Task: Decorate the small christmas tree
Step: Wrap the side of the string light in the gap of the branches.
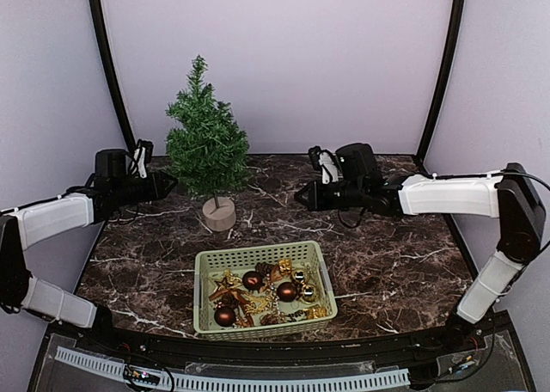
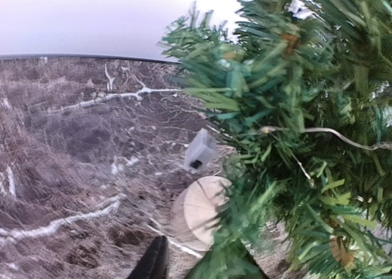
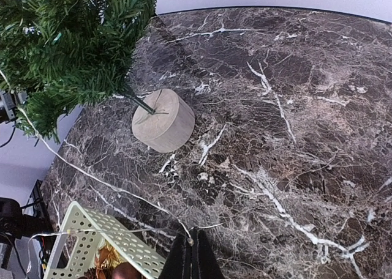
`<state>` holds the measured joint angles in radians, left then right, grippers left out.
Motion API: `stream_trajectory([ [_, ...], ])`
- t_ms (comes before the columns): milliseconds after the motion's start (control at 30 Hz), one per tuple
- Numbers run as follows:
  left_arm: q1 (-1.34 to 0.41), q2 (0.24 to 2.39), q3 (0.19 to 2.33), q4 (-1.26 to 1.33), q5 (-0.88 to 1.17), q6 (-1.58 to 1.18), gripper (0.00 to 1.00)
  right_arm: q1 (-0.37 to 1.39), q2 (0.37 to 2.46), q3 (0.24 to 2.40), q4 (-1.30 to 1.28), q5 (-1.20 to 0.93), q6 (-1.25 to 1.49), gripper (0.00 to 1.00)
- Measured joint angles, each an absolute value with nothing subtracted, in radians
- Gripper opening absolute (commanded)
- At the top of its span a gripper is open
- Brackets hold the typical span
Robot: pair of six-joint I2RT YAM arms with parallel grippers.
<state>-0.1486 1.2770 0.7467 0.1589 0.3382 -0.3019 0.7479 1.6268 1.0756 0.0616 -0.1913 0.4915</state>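
The small christmas tree (image 1: 206, 143) stands upright at the back of the table on its round wooden stump (image 1: 219, 213). A thin pale light wire (image 3: 92, 176) runs from its branches (image 3: 67, 40) down across the marble. My right gripper (image 3: 193, 254) is shut on that wire, low and to the right of the stump (image 3: 163, 120). My left gripper (image 1: 166, 186) is at the tree's left side. Its jaws stand apart, with green needles (image 2: 263, 169) between them and the wire (image 2: 334, 135) lying in the branches. One dark finger (image 2: 156, 260) shows; the other is mostly hidden by foliage.
A pale green perforated basket (image 1: 206, 263) sits in front of the tree and holds several dark red and gold baubles (image 1: 286, 290) and gold trim. Its corner (image 3: 86, 230) lies just left of my right gripper. Grey walls enclose the back and sides.
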Motion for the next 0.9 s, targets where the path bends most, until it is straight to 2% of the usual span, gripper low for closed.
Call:
stream_trajectory([
  [67,-0.149,1.274,0.754,0.156,0.332,-0.297,0.6,0.748,1.654,1.089,0.076,-0.193,0.496,0.0],
  [167,-0.149,1.234,0.754,0.124,0.305,-0.302,0.68,0.748,1.691,1.106,0.086,-0.194,0.503,0.0],
  [333,-0.161,1.056,0.73,0.051,0.266,-0.319,0.73,0.748,1.728,1.134,0.089,-0.194,0.503,0.0],
  [433,-0.228,0.966,0.701,0.03,0.261,-0.344,0.77,0.748,1.753,1.159,0.097,-0.196,0.503,0.0],
  [567,-0.348,0.958,0.678,0.014,0.274,-0.386,0.84,0.748,1.78,1.171,0.106,-0.208,0.503,0.0],
  [700,-0.385,1.008,0.66,0.018,0.288,-0.43,0.86,0.748,1.788,1.171,0.108,-0.214,0.503,0.0],
  [767,-0.387,1.037,0.657,0.029,0.296,-0.443,0.85,0.748,1.789,1.171,0.109,-0.214,0.503,0.0],
  [833,-0.389,1.062,0.657,0.044,0.304,-0.455,0.74,0.748,1.789,1.171,0.11,-0.214,0.503,0.0],
  [867,-0.389,1.074,0.657,0.053,0.31,-0.458,0.59,0.749,1.789,1.171,0.109,-0.213,0.503,0.0],
  [900,-0.39,1.084,0.657,0.063,0.315,-0.464,0.52,0.751,1.789,1.171,0.11,-0.213,0.503,0.0],
])
